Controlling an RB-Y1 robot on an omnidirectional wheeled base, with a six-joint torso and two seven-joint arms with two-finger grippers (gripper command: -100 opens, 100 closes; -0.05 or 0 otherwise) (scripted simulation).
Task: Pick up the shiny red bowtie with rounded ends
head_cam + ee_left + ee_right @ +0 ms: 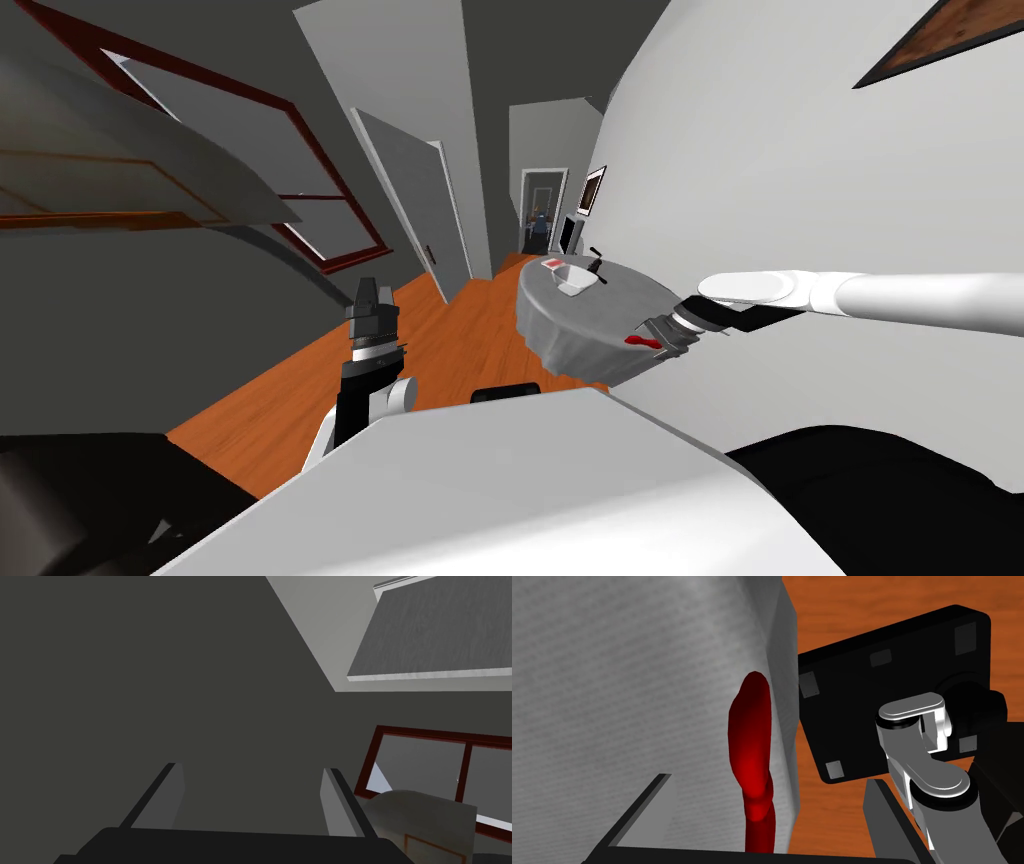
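Pre-grasp step: your right gripper (768,778) is spread, fingers either side of the bowtie (751,736) at the table (612,676) edge. Next, you likely lower and close. Left gripper (250,768) is spread and empty.

White right arm (930,300), dark joints (352,400), black left hand (252,768), 2 grey fingers (167,801)

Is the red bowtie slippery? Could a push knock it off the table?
The bowtie looks shiny and smooth, so probably slippery. It lies right by the table edge, so a sideways push could well knock it off. It looks thin, so likely light.
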